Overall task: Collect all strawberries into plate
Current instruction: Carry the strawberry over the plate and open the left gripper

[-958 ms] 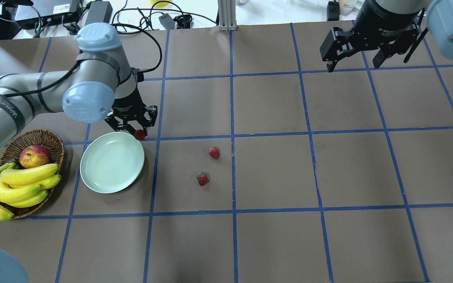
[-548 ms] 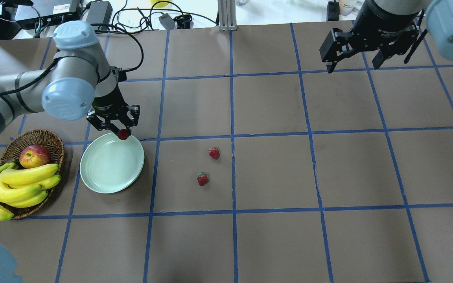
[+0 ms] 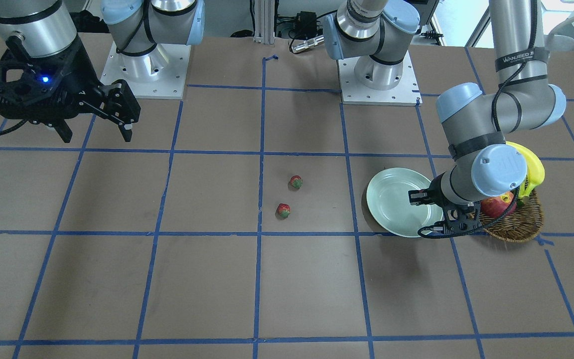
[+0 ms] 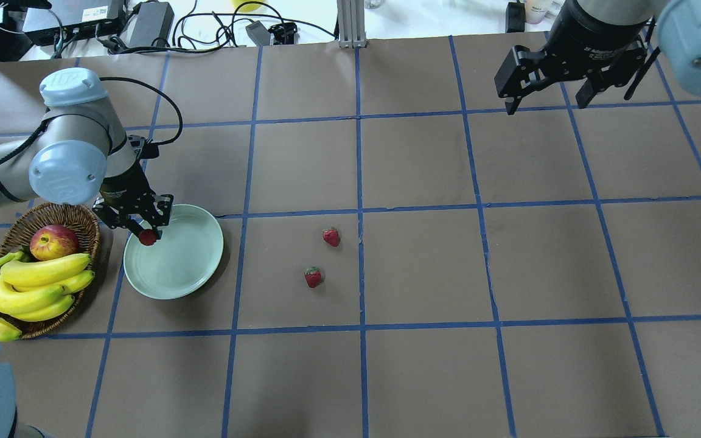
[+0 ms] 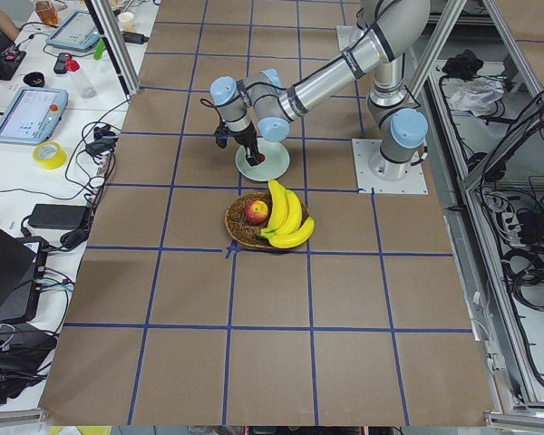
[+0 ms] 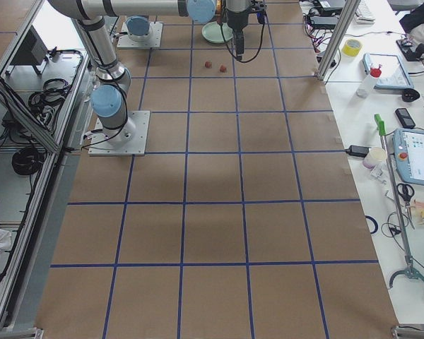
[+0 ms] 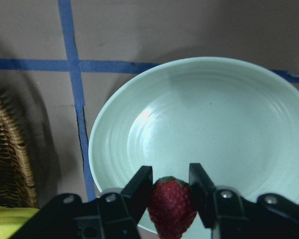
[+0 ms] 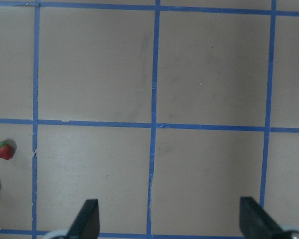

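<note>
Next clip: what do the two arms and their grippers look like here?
Both arms are silver-grey tubes with pale blue joint caps. The left arm wears black bands with white lettering, and a black cable loops to its wrist. The left gripper and right gripper are black two-finger units. The right arm has a blue light at its wrist.

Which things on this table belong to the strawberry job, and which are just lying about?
Job: held strawberry, two loose strawberries, mint-green plate.
Lying about: wicker basket, apple, bananas.
</note>
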{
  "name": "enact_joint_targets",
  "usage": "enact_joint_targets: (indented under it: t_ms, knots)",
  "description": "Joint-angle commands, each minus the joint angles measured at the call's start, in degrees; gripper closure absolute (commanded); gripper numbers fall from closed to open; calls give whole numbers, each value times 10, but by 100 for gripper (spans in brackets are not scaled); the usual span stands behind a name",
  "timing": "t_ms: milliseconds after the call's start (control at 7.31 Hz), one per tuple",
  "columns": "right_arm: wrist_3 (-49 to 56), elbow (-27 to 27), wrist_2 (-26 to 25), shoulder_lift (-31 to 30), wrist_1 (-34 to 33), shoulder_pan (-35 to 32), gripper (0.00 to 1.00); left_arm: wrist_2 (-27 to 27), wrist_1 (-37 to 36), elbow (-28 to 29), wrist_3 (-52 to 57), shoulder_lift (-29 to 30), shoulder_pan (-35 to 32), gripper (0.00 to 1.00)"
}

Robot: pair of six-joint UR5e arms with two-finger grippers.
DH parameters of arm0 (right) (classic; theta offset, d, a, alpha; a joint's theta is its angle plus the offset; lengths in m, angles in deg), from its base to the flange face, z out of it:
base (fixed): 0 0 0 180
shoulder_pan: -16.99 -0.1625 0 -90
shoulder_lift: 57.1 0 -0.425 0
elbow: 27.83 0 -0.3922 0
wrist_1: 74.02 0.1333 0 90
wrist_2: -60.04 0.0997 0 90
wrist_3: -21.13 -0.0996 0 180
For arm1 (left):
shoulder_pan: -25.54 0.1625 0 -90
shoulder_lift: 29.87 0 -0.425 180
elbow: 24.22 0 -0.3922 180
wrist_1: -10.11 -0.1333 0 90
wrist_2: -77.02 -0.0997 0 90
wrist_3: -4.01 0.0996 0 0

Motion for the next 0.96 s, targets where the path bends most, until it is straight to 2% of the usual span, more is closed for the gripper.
enact_joint_targets:
  t_ms: [0,137,274,548,821]
  knots:
    - [0,1,0,0,0,-1,0,2,-1,-4,-3,8,0,52]
    - [2,1,0,0,0,0,0,2,0,-2,-7,8,0,1]
    - [2,2,0,0,0,-1,0,6,0,3,-14,6,-1,0]
    - [2,2,0,0,0,-1,0,77,9,41,-87,-7,-24,0]
    - [2,2,0,0,0,-1,0,86,15,73,-157,-20,-108,0]
